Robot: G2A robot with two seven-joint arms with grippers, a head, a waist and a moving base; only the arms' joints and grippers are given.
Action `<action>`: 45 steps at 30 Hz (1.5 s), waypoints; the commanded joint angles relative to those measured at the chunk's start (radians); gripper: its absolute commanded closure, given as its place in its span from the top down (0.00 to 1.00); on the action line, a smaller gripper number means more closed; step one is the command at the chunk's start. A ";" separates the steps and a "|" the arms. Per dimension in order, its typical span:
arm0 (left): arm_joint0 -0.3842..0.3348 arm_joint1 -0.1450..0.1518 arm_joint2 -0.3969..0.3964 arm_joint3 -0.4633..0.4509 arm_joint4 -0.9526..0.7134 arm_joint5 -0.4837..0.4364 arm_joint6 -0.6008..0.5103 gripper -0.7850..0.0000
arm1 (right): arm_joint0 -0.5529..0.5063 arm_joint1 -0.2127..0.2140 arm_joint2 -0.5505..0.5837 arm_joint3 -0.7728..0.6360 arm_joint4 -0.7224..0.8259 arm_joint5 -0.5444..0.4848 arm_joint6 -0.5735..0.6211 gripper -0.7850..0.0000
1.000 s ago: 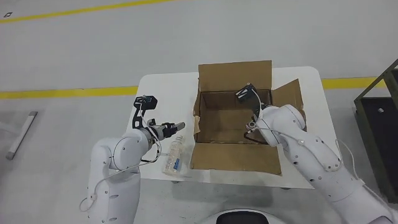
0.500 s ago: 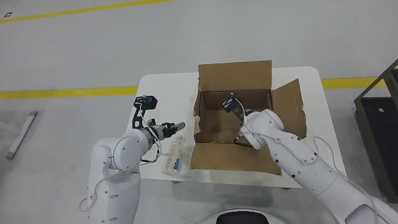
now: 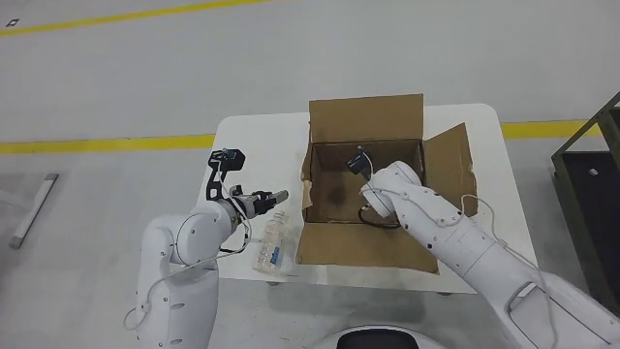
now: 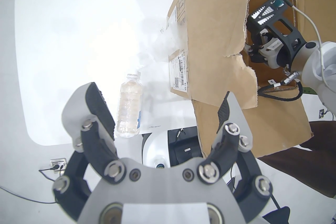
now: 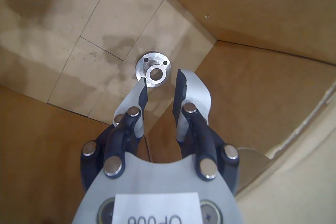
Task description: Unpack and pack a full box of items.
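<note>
1. The bottle [image 3: 272, 243] lay on its side on the counter [image 3: 262, 141], just left of the cardboard box [image 3: 366, 118]. Its long axis ran roughly front to back. The cap pointed away from the robot and the base sat near the counter's front edge.
2. The other piece was a small metal flange [image 5: 153, 72], sitting flat on the box floor close to a corner, with its bore facing straight up.
3. The left hand [image 4: 162, 99] hung above the counter near the bottle's cap end, well clear of it. Its fingers were spread wide with nothing between them. From the top view it pointed sideways toward the box.
4. The right arm was bent over the box's front wall, with the right hand [image 5: 161, 79] down inside, aimed at the floor. Its fingers [image 5: 181, 83] were partly open, with one tip on each side of the flange's raised hub. Couldn't tell if they actually touched the metal.
5. Looks-wise, the bottle was clear ribbed plastic with a pale cap. The flange was shiny silver, with two little holes and a notch cut in its rim.
6. The box was brown with all flaps open, and the left one was torn along its edge. There were a couple of dark stains on the floor inside.
</note>
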 commanded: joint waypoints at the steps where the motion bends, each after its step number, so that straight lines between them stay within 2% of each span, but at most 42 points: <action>1: 0.000 0.000 0.000 0.000 0.000 0.000 0.000 1.00 | 0.011 -0.009 -0.005 0.027 0.007 -0.003 0.001 0.39; 8: 0.000 0.000 0.000 0.000 0.000 0.000 0.000 1.00 | 0.038 -0.039 -0.013 0.123 0.032 -0.001 -0.022 0.42; 30: 0.000 0.000 0.000 0.000 0.000 0.000 0.000 1.00 | 0.119 -0.135 -0.051 0.396 0.062 0.005 -0.091 0.41; 40: 0.000 0.000 0.000 0.000 0.000 0.000 0.000 1.00 | 0.144 -0.176 -0.062 0.486 0.067 -0.001 -0.118 0.46; 45: 0.000 0.000 0.000 0.000 0.000 0.000 0.000 1.00 | 0.154 -0.193 -0.065 0.527 0.073 -0.014 -0.132 0.45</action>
